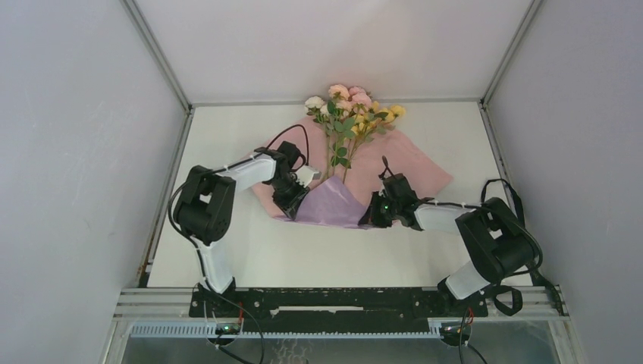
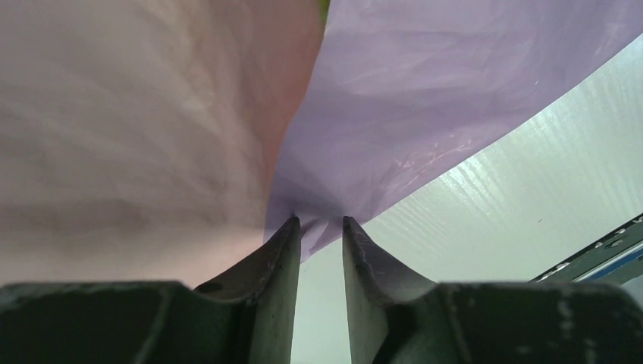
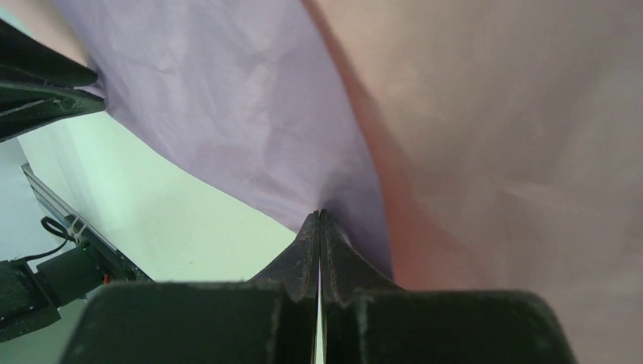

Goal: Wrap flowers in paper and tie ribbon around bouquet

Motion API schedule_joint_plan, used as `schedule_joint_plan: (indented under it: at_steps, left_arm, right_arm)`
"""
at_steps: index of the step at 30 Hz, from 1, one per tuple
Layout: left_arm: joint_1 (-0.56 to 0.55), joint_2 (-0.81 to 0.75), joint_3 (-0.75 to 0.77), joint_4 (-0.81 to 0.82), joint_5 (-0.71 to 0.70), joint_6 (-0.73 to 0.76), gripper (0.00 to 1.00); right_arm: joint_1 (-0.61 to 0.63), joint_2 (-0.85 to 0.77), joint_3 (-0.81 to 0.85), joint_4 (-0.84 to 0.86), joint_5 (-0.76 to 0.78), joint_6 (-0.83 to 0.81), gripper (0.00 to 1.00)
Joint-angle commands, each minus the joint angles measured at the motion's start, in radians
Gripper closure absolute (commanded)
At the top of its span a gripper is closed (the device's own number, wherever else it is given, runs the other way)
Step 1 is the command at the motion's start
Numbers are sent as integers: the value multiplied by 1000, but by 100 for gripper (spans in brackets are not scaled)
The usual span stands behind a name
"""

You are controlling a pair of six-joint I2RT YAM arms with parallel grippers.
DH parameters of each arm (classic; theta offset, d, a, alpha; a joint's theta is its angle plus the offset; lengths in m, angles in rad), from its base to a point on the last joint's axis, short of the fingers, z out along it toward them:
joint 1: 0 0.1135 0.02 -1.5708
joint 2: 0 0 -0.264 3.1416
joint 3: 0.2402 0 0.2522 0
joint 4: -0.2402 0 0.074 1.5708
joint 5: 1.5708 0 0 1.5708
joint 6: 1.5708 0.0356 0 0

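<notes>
The flowers (image 1: 347,114) lie at the back of the table, pink, white and yellow blooms away from me, green stems running down onto the paper (image 1: 413,178). The paper's near part is folded up as a lilac flap (image 1: 334,203) over the stem ends. My left gripper (image 1: 291,203) is at the flap's left corner. In the left wrist view its jaws (image 2: 318,221) stand apart, with a paper (image 2: 425,98) edge between the tips. My right gripper (image 1: 369,216) is pinched shut on the flap's right edge (image 3: 320,214). The ribbon is out of view.
The white table (image 1: 303,258) is boxed in by pale walls on three sides, with metal posts at the back corners. A black rail (image 1: 371,303) with the arm bases runs along the near edge. Black cables loop off both arms.
</notes>
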Motion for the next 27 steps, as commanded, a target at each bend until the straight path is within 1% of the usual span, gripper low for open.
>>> schedule_joint_plan:
  at_steps: [1, 4, 7, 9, 10, 12, 13, 15, 17, 19, 20, 22, 24, 27]
  left_arm:
    - [7, -2, -66, -25, -72, 57, 68]
    - [7, -15, -95, -14, -69, 58, 69]
    - [7, -60, -112, 3, -99, 49, 69]
    - [3, -137, -108, 20, -115, 25, 69]
    - [-7, -200, -104, 31, -108, 25, 68]
    - [-54, -343, -98, 73, -108, 46, 65]
    - [-85, -388, -93, 94, -106, 72, 63]
    - [-143, -412, -65, 118, -86, 94, 61]
    - [-189, -363, -9, 97, -22, 81, 61]
    - [-211, -268, 50, 89, 45, 43, 62]
    - [-214, -216, 75, 103, 52, 16, 62]
    - [-215, -108, 127, 123, 12, -53, 63]
    - [-215, -10, 192, 119, -5, -82, 63]
    - [-216, 60, 226, 135, -20, -98, 63]
  right_arm:
    - [-44, -66, -55, -103, 81, 9, 100]
    - [-67, -112, -80, -151, 116, 2, 100]
    - [-71, -128, -102, -157, 128, 6, 100]
    - [-66, -115, -103, -154, 122, 8, 100]
    - [-65, -114, -103, -153, 123, 10, 100]
    - [-58, -119, -103, -154, 134, 16, 100]
    - [-57, -124, -103, -152, 139, 20, 100]
    - [-52, -133, -102, -148, 141, 26, 100]
    - [-50, -141, -102, -147, 149, 31, 100]
    - [-46, -148, -102, -157, 161, 32, 100]
    - [-45, -152, -102, -161, 166, 32, 100]
    - [-42, -158, -102, -171, 174, 32, 100]
    - [-41, -170, -102, -179, 182, 32, 100]
    - [-43, -189, -102, -197, 192, 27, 100]
